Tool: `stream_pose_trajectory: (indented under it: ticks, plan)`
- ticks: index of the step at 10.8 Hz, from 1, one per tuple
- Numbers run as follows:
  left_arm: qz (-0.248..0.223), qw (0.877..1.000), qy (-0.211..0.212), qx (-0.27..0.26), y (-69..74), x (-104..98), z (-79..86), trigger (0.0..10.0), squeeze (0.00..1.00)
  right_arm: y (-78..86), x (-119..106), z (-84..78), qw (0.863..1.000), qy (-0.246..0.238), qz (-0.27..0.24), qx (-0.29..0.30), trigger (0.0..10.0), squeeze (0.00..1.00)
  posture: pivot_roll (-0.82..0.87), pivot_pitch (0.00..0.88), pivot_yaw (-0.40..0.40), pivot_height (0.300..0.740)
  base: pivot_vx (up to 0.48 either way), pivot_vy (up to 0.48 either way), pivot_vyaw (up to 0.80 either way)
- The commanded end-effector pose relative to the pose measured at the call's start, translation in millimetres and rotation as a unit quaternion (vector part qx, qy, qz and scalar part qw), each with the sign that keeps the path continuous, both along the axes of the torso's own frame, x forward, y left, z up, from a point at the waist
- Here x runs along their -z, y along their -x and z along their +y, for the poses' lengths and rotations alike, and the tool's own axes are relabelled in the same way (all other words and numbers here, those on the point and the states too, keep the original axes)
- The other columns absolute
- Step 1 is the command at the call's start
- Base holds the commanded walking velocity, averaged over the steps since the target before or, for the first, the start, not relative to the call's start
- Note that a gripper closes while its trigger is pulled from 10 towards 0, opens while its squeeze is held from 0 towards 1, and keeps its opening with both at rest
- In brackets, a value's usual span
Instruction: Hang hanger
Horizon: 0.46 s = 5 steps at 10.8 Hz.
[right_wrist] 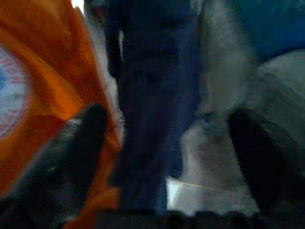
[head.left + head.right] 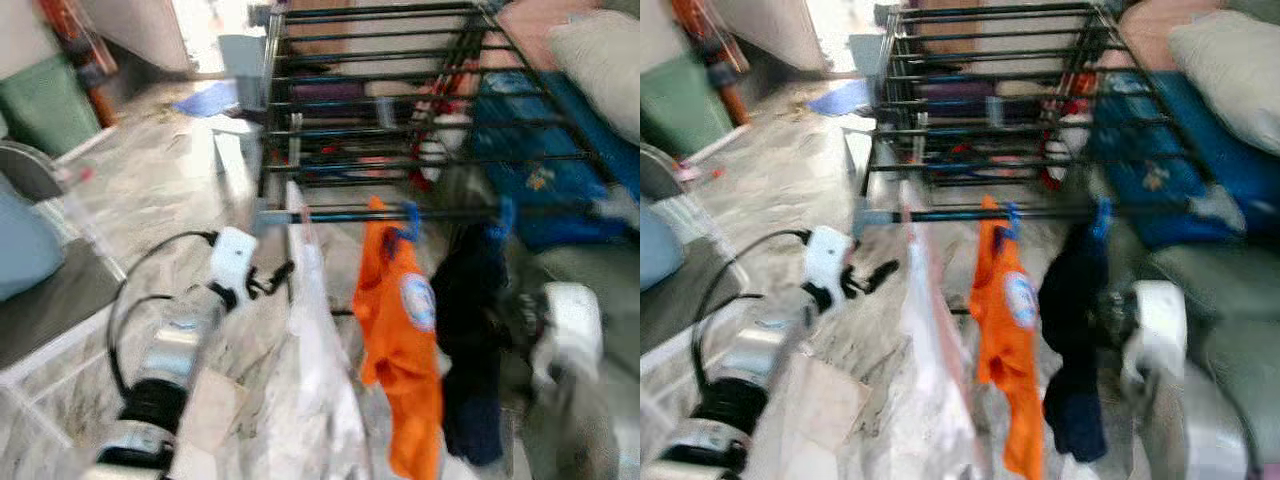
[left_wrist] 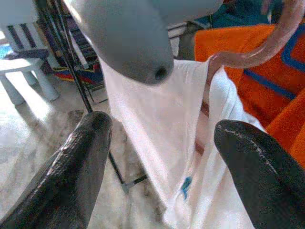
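Note:
A black drying rack (image 2: 400,100) stands ahead, and its front rail (image 2: 340,214) carries three garments. A white garment (image 2: 315,330) hangs on a pink hanger (image 3: 257,52) at the rail's left end. An orange shirt (image 2: 400,340) and a dark navy garment (image 2: 472,340) hang beside it on blue hangers. My left gripper (image 2: 272,280) is open just left of the white garment, whose cloth lies ahead of the fingers (image 3: 81,162) in the left wrist view. My right gripper (image 1: 167,133) is open, low and right of the navy garment.
A green bin (image 2: 40,100) stands at the far left and a blue mat (image 2: 205,98) lies on the marble floor. Blue bedding (image 2: 540,150) and a pillow (image 2: 600,60) lie to the right of the rack. A white chair (image 3: 24,71) stands beyond it.

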<state>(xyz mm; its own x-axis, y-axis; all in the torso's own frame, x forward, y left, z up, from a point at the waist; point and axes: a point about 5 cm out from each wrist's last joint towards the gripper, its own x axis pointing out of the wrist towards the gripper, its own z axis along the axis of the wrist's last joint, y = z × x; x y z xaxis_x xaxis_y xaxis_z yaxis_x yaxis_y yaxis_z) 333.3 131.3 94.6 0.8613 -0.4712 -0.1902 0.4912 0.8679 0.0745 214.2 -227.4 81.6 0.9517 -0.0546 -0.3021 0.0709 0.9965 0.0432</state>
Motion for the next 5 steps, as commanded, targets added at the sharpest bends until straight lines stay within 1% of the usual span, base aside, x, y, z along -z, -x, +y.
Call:
stream_pose_trajectory:
  ticks: [1,4,5]
  plan:
    - [-0.004,1.0,-0.002,0.012,0.4,0.1,-10.2,10.0,0.0,-1.1,-15.8,5.7,0.999,0.021,-0.032,0.01,10.0,1.0,0.0,0.0,0.004,0.74,-0.277,0.0,0.0]
    - [-0.008,1.0,-0.003,0.012,0.4,-0.9,-10.7,10.0,0.0,-1.9,-15.4,6.7,0.999,0.022,-0.029,0.01,10.0,1.0,0.0,0.0,0.003,0.74,-0.32,0.0,0.0]
    - [-0.008,1.0,-0.003,0.011,0.6,-0.9,-11.1,10.0,0.0,1.8,-18.1,8.7,0.999,0.023,-0.028,0.017,10.0,1.0,0.0,0.0,0.001,0.74,-0.319,0.0,0.0]
